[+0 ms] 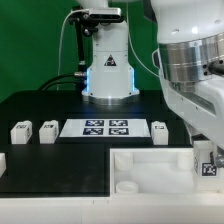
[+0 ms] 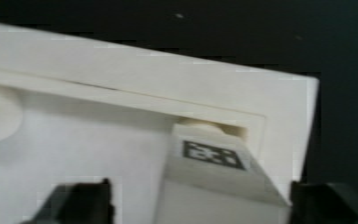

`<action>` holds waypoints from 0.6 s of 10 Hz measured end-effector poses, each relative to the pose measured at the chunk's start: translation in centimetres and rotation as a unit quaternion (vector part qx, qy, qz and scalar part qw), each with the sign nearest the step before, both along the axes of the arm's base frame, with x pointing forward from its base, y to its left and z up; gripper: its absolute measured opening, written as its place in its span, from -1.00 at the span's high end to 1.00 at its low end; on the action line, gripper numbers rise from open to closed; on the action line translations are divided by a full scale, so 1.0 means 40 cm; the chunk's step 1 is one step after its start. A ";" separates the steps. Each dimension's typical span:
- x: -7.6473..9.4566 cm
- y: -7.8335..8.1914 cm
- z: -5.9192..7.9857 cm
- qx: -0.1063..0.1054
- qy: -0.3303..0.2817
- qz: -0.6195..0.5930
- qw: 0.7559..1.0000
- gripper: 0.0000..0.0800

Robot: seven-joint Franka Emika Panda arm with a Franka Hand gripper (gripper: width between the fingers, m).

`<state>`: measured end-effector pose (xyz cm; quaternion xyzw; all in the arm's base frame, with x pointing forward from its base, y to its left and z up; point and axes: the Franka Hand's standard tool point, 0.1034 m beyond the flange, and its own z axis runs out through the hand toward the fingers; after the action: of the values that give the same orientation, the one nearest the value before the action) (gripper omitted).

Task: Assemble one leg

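Observation:
A white leg point(image 2: 220, 165) with a black-and-white tag stands upright in a corner of the large white tray-shaped panel point(image 2: 87, 90). My gripper point(image 2: 202, 205) straddles it. The fingers point(image 2: 83, 202) stand apart, with a gap showing between one finger and the leg, so the gripper looks open. In the exterior view the leg point(image 1: 208, 168) is at the panel's point(image 1: 150, 165) corner on the exterior view's right, under my gripper point(image 1: 204, 158). Three more legs lie on the black table: two on the left point(image 1: 20, 131) point(image 1: 46, 131) and one right of the middle point(image 1: 160, 131).
The marker board point(image 1: 95, 127) lies flat between the loose legs. The robot base point(image 1: 108, 70) stands behind it, in front of a green backdrop. A white piece point(image 1: 3, 160) shows at the exterior view's left edge.

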<state>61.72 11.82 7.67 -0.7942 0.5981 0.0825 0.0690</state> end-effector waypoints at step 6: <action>0.001 -0.002 -0.002 -0.029 -0.057 0.420 0.905 -0.62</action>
<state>61.76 11.72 7.59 -0.9769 0.2063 0.0407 0.0390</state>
